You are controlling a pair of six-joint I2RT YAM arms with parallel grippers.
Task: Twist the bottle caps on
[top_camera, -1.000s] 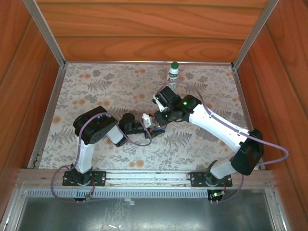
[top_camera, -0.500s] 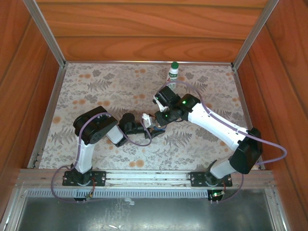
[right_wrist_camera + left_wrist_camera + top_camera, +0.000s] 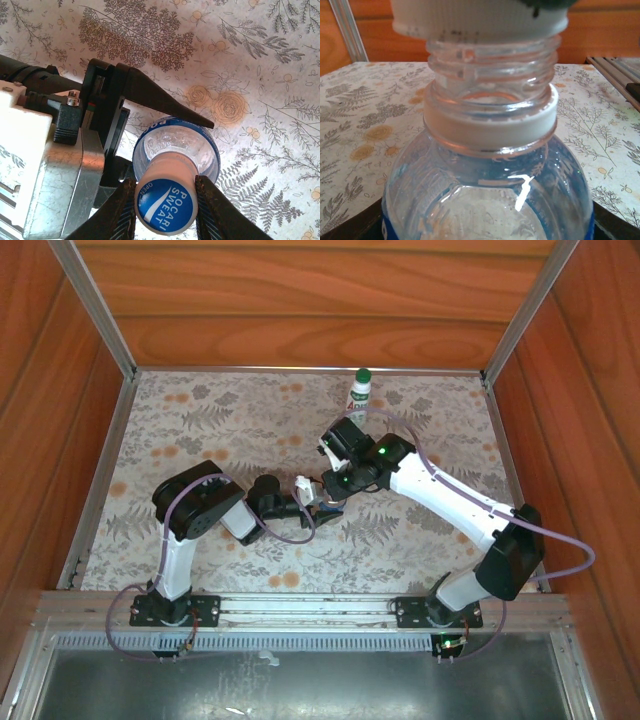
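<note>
Broadly, we note a counter (image 3: 200, 430) under a fern-and-flower print, boxed in by wooden walls (image 3: 300, 300). The left arm (image 3: 195, 510) and right arm (image 3: 450, 500) meet near the middle of it.

The white bottle (image 3: 359, 395) stands upright at the far edge, right of centre, apart from both arms. Its green cap (image 3: 363, 374) is on top.

The clear bottle (image 3: 175, 145), blue-labelled, is upright where the arms meet. The left fingers (image 3: 160, 102) are clenched on its body, one on each side. The right fingers (image 3: 120, 210) sit above it, grasping the blue cap (image 3: 165, 207), lettered POCARI SWEAT, one finger on either side.

From the left wrist we see the cap's white ribbed skirt over the top of the neck, with threads bare below it.
</note>
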